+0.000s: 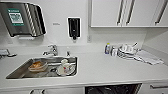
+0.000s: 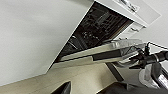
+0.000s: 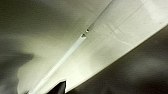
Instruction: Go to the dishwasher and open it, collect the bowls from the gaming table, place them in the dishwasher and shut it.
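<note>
Head view: a white surface [image 1: 105, 67] is seen from above, with a stainless sink [image 1: 17, 72] set into it. Dishes lie in the sink, among them a bowl with orange contents [image 1: 37, 66] and a white cup [image 1: 65, 65]. A faucet [image 1: 52, 50] stands behind the sink; a paper towel dispenser [image 1: 22, 18] and a dark soap dispenser [image 1: 74, 27] are mounted on the wall above it. Stacked dishes [image 1: 126, 51] and small bottles [image 1: 108, 48] are placed well to the sink's right. The dishwasher [image 1: 112, 89] is located under the surface, to the sink's right, its dark interior exposed.

Left wrist view: the dishwasher door [image 2: 100, 53] is seen partly lowered, with the dark racks [image 2: 100, 25] behind it. A robot arm [image 2: 150, 58] reaches to the door's top edge. The state of the claw cannot be told.

Right wrist view: pale, blurred panel surfaces are recorded; the right claw's state cannot be told.

Judgement: the opening step appears under way. It is advised that the door be lowered steadily along its hinge arc, with the base kept clear of its swing.
</note>
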Tool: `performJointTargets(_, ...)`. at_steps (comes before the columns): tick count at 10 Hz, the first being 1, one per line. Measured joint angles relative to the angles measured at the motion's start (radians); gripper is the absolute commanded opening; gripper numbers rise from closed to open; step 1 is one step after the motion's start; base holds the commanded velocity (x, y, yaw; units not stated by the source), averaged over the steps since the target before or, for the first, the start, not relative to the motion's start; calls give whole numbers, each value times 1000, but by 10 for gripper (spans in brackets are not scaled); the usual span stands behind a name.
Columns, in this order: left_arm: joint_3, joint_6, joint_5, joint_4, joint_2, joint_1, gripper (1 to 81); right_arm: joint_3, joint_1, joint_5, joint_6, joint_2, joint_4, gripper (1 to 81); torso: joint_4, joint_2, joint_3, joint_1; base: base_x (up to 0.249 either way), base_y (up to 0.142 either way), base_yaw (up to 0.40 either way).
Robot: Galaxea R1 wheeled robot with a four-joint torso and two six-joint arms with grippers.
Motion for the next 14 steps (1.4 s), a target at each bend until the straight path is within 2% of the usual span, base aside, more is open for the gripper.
performJointTargets(2, -1, 0, 0, 0, 10, 0, 811, -24, -50, 42, 6, 24, 0, 811, 0, 0, 0, -1, 0, 0, 0)
performJointTargets(5, -15, 0, 0, 0, 30, 6, 811, -46, -57, 48, 13, 46, -2, 811, -1, 0, 0, -1, 0, 0, 0)
performJointTargets(8, -18, 0, 0, 0, 37, 21, 811, -101, -135, 141, -1, 94, -39, 811, -2, 0, 0, -3, 0, 0, 0)
performJointTargets(9, -19, 0, -1, 0, 37, 20, 811, -106, -141, 153, -2, 103, -46, 811, -3, 0, 0, -4, -63, 0, 0)
performJointTargets(14, -35, 0, -3, 0, 57, 30, 811, -149, -106, 137, 1, 148, -45, 811, -3, 0, 0, -3, -64, 0, 0)
